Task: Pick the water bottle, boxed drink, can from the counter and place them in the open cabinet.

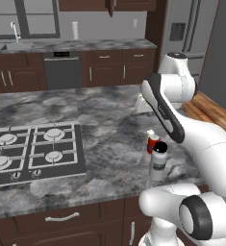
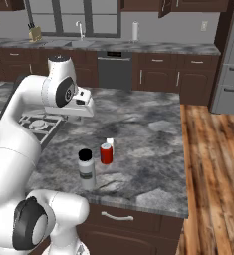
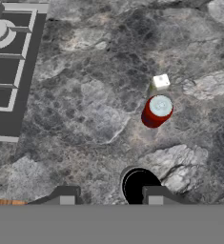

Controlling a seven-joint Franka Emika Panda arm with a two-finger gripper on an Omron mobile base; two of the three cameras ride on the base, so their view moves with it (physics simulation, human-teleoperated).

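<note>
Over on the left sits the black gas cooktop (image 3: 8, 71), set into the grey marbled stone counter (image 3: 85, 109). The gripper (image 3: 111, 195) hangs high above the stone, its two dark fingertips (image 3: 66, 194) spread open, clasping nothing and touching nothing. Between and just beyond them shows the black cap of the tall pale grey-white water bottle (image 3: 138, 187), standing upright near the counter's front edge. Moving right, the short red can (image 3: 156, 111) with its silver top stands just beside the bottle, and the small cream boxed drink (image 3: 160, 82) sits right behind the can.
</note>
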